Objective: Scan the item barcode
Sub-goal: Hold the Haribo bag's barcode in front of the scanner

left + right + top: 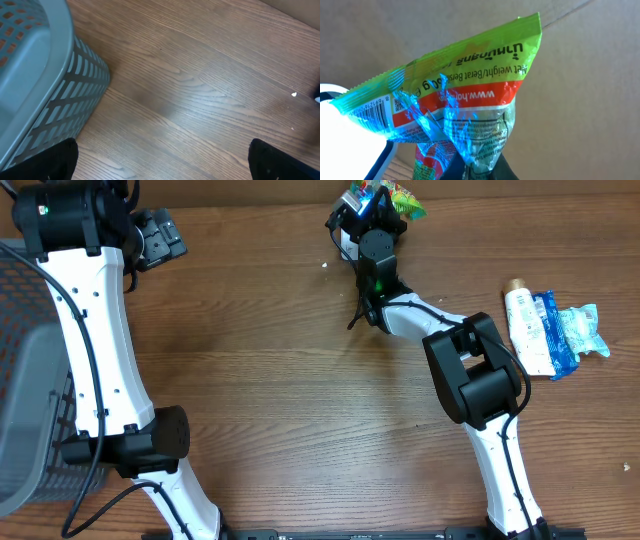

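A green and orange snack bag (398, 197) is pinched by its crumpled end in my shut right gripper (372, 218) at the far middle of the table. In the right wrist view the bag (470, 85) fills the frame above the gripper (482, 169), and its barcode (376, 113) faces a glowing white scanner (335, 127) at the left. Blue light falls on the bag. The scanner (345, 232) stands beside the bag. My left gripper (160, 235) hovers at the far left, open, and its gripper (162, 162) has only bare wood between the fingers (47, 162).
A grey mesh basket (30, 410) sits at the table's left edge, and the basket (35, 75) is just left of my left gripper. A white bottle (527, 330) and a blue packet (578, 330) lie at the right. A white crumb (325, 265) lies near the scanner.
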You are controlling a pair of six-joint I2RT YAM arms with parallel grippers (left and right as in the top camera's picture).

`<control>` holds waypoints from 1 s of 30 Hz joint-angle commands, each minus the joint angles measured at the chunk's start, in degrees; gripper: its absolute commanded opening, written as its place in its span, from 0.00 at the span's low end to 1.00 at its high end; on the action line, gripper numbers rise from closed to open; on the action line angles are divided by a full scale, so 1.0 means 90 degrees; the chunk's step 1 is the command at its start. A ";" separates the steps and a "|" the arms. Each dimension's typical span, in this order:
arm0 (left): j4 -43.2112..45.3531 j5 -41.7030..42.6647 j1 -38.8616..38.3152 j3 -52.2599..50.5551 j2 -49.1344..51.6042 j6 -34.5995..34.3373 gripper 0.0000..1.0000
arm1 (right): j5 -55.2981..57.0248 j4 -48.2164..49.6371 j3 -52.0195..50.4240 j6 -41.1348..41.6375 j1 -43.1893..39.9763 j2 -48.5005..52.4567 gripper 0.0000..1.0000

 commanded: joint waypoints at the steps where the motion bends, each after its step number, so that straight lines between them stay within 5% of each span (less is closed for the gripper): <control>1: 0.0002 0.0002 -0.0012 0.0024 -0.0087 0.0092 1.00 | -0.0019 0.0194 0.0097 0.0002 -0.0078 -0.0056 0.04; 30: 0.0002 0.0002 -0.0012 0.0024 -0.0087 0.0092 1.00 | 0.0321 -0.0121 0.0095 0.0233 -0.0075 -0.0032 0.04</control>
